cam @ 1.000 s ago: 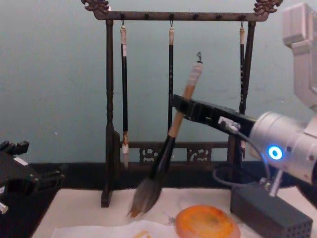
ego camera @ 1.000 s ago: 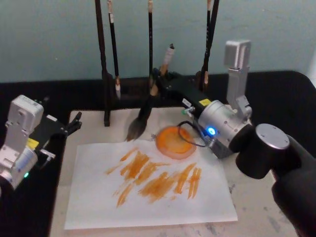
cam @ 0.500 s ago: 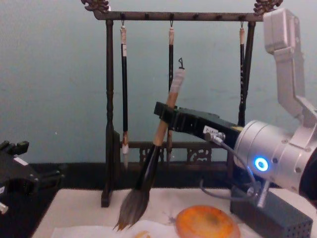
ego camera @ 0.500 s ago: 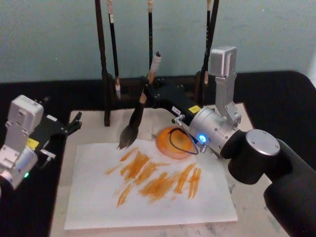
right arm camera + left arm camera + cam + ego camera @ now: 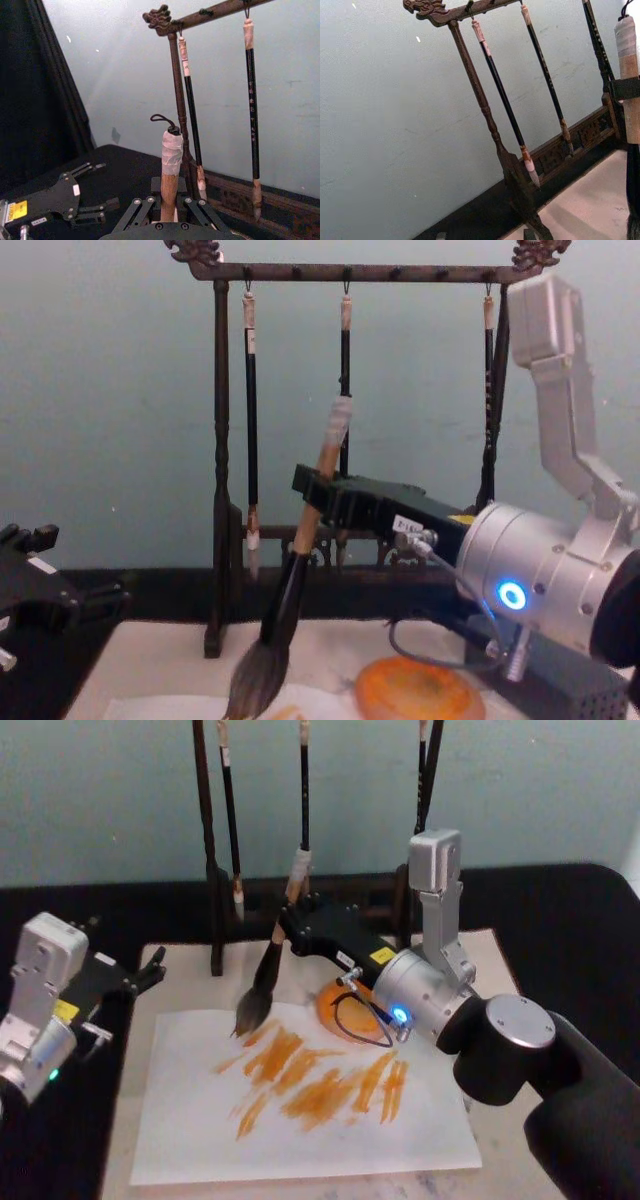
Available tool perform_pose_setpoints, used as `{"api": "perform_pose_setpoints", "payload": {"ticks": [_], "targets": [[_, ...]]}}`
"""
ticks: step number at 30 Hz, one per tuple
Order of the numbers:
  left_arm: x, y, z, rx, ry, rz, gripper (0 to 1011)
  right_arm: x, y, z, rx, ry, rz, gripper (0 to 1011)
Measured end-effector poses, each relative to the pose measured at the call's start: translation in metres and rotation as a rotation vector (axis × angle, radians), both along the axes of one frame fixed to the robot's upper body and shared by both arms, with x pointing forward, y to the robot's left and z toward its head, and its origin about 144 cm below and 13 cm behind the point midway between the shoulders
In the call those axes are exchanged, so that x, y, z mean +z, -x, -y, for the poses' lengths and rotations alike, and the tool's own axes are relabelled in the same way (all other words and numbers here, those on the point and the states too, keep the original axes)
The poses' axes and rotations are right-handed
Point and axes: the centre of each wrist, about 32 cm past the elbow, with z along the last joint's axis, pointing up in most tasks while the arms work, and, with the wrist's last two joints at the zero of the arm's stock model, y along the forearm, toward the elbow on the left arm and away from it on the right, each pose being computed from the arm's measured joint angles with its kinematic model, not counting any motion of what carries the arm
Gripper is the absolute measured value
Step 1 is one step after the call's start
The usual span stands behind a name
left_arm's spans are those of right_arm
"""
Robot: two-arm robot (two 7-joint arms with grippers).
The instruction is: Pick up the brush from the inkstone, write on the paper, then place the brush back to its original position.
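My right gripper (image 5: 287, 925) is shut on the tan handle of the brush (image 5: 268, 965), which hangs nearly upright with its bushy tip just above the top left of the paper (image 5: 300, 1140). The paper bears several orange strokes. In the chest view the brush (image 5: 296, 560) tilts slightly and the right gripper (image 5: 312, 495) clamps its handle. Behind the right arm lies the round orange inkstone (image 5: 345, 1010), also low in the chest view, inkstone (image 5: 415, 692). The right wrist view shows the brush (image 5: 171, 172) capped end rising between the fingers. My left gripper (image 5: 150, 972) rests open at the mat's left edge.
A dark wooden brush rack (image 5: 215, 870) with three thin hanging brushes stands behind the paper. A beige felt mat (image 5: 510, 1120) lies under the paper on the black table. A grey perforated block (image 5: 590, 685) sits at the right behind the right arm.
The right gripper has carried the brush left and down, from left of the inkstone to above the paper's top left corner, and the brush now stands more upright. The left arm has not moved.
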Motion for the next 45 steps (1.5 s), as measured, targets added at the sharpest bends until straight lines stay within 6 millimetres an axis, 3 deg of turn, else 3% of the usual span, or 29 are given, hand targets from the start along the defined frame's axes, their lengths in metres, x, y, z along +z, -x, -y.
{"api": "perform_pose_setpoints", "payload": {"ticks": [45], "targets": [[0.0000, 0.0000, 0.0000, 0.000, 0.000, 0.000, 1001, -0.0069, 0.0051, 0.0009, -0.011, 0.053, 0.050, 171]]}}
